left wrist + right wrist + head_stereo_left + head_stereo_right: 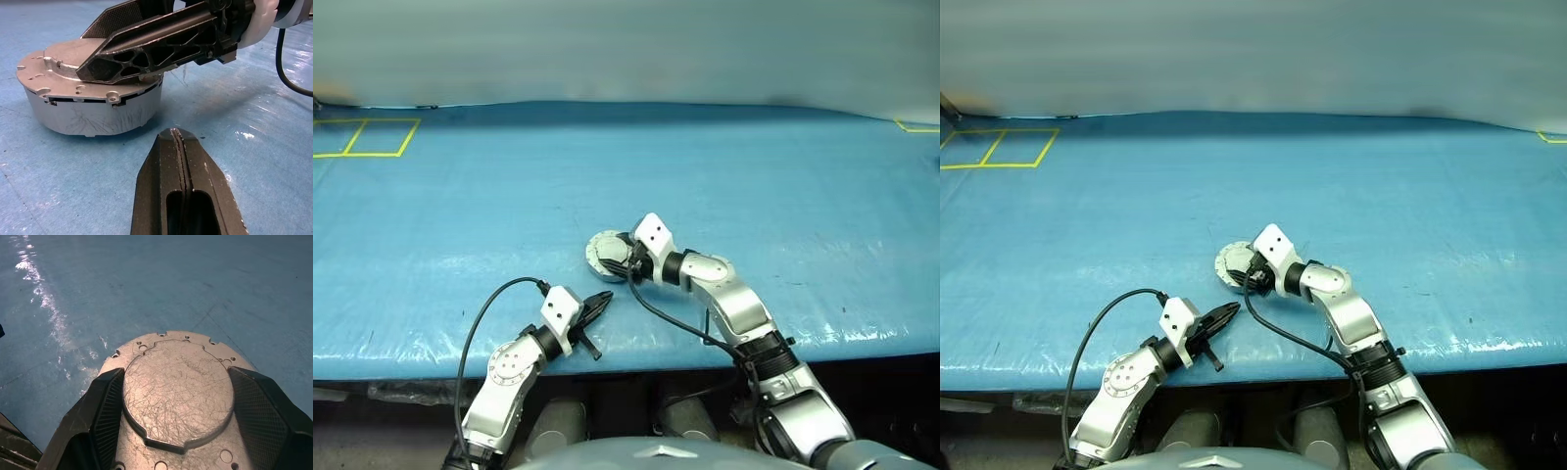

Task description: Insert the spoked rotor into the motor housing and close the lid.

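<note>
The motor housing (93,115), a short silver-grey cup, stands on the blue table near the front edge. Its lid (178,404) lies flat on top, smooth grey face and raised round centre upward. My right gripper (177,373) is closed on the lid, one finger (146,54) on each side of the raised centre, low against the lid's top. My left gripper (604,299) is shut and holds nothing. It lies level just in front of the housing, its tips (178,134) pointing at the housing wall, a short gap away. The spoked rotor is hidden.
The blue plastic-covered table (754,176) stretches wide behind and beside the housing. Yellow tape squares (372,137) mark its far left corner, and another yellow mark (915,125) is at the far right. The table's front edge (636,360) runs just below the left gripper.
</note>
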You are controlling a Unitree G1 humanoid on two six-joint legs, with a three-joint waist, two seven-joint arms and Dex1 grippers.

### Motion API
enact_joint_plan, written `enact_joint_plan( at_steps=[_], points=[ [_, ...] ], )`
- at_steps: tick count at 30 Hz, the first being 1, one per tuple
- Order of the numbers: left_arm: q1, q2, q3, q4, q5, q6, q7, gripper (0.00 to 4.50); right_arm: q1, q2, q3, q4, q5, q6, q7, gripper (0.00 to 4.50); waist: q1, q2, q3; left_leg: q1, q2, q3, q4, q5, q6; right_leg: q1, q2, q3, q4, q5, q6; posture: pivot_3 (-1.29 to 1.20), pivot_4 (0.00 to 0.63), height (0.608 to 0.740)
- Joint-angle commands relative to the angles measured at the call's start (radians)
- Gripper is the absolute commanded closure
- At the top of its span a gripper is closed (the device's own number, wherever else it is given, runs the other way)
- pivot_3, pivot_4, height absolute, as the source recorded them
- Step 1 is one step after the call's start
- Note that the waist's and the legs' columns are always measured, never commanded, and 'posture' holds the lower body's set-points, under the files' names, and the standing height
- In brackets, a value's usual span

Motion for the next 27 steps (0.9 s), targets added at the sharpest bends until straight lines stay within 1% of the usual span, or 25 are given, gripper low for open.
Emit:
enact_joint_plan(
  at_steps=[1, 8, 12, 16, 19, 23, 27],
  points=[
    [-0.006, -0.002, 0.000, -0.013, -0.003, -0.020, 0.000, 4.50, -0.002, -0.017, 0.019, 0.018, -0.020, -0.003, 0.019, 1.49, 0.000, 0.000, 0.000, 0.000, 0.000, 0.000, 0.000, 0.000, 0.000, 0.000, 0.000, 0.000, 0.000, 0.000, 0.000, 0.00, 0.150, 0.740],
    [-0.003, -0.006, -0.003, -0.016, -0.002, -0.020, 0.002, 4.50, -0.041, -0.028, 0.012, 0.035, -0.011, 0.007, 0.047, 1.49, 0.000, 0.000, 0.000, 0.000, 0.000, 0.000, 0.000, 0.000, 0.000, 0.000, 0.000, 0.000, 0.000, 0.000, 0.000, 0.00, 0.150, 0.740],
    [-0.001, -0.008, -0.002, -0.016, -0.002, -0.020, 0.005, 4.50, -0.029, -0.029, 0.028, 0.068, -0.028, -0.059, 0.057, 1.49, 0.000, 0.000, 0.000, 0.000, 0.000, 0.000, 0.000, 0.000, 0.000, 0.000, 0.000, 0.000, 0.000, 0.000, 0.000, 0.00, 0.150, 0.740],
    [0.002, -0.008, -0.002, -0.017, -0.002, -0.019, 0.005, 4.50, -0.023, -0.060, 0.067, 0.107, -0.066, -0.129, 0.093, 1.49, 0.000, 0.000, 0.000, 0.000, 0.000, 0.000, 0.000, 0.000, 0.000, 0.000, 0.000, 0.000, 0.000, 0.000, 0.000, 0.00, 0.150, 0.740],
    [0.003, -0.006, -0.002, -0.018, -0.002, -0.017, 0.004, 4.50, -0.027, -0.067, 0.068, 0.121, -0.070, -0.141, 0.102, 1.49, 0.000, 0.000, 0.000, 0.001, 0.000, 0.000, 0.000, 0.000, 0.000, 0.001, 0.000, 0.000, 0.000, 0.000, 0.000, 0.00, 0.150, 0.740],
    [0.002, -0.005, -0.002, -0.019, -0.002, -0.017, 0.002, 4.50, -0.039, -0.052, 0.048, 0.151, -0.068, -0.106, 0.066, 1.49, 0.000, 0.000, 0.000, 0.001, 0.000, 0.000, 0.000, 0.000, 0.000, 0.001, 0.000, 0.000, 0.000, 0.000, 0.000, 0.00, 0.150, 0.740],
    [-0.001, -0.003, -0.002, -0.021, -0.001, -0.016, 0.002, 4.50, -0.039, -0.031, 0.029, 0.183, -0.074, -0.009, 0.012, 1.49, 0.000, 0.001, -0.001, 0.003, 0.001, 0.000, 0.000, -0.001, 0.002, 0.001, 0.000, 0.000, 0.000, 0.001, -0.001, 0.00, 0.150, 0.740]
  ],
)
